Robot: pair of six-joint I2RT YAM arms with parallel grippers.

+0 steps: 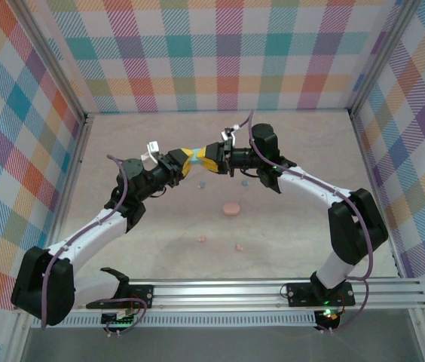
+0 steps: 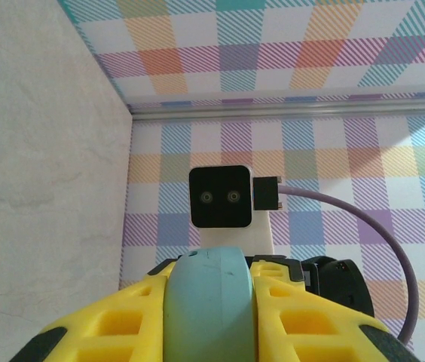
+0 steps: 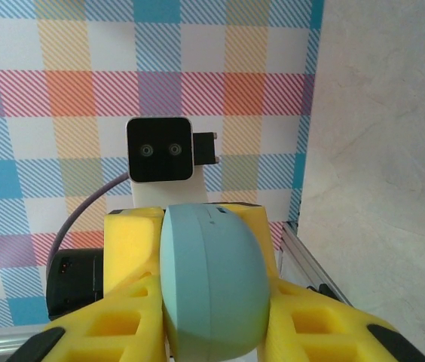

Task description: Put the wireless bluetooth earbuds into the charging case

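Two grippers meet nose to nose above the middle of the table (image 1: 288, 151), and both have hold of one thing: the light blue case (image 1: 197, 157). The left gripper (image 1: 184, 162) reaches in from the left and the right gripper (image 1: 211, 160) from the right, so the case hangs between them, clear of the tabletop.

On the left wrist view the blue case (image 2: 209, 302) stands on edge between the yellow fingers (image 2: 122, 324), which press against both its flat sides with no gap to see. On the right wrist view the same case (image 3: 212, 286) sits the same way, hugged on both sides by that gripper's yellow fingers (image 3: 133, 249). Whether the case's lid is up or down I cannot tell from this edge-on look.

Down on the table, the light blue earbuds (image 1: 203, 183) lie apart from each other just near-side of the joined grippers. The pink case (image 1: 231, 208) rests flat a little nearer the arm bases. The pale pink earbuds (image 1: 203, 239) lie nearer still, one on each side below the pink case, none of them inside either case
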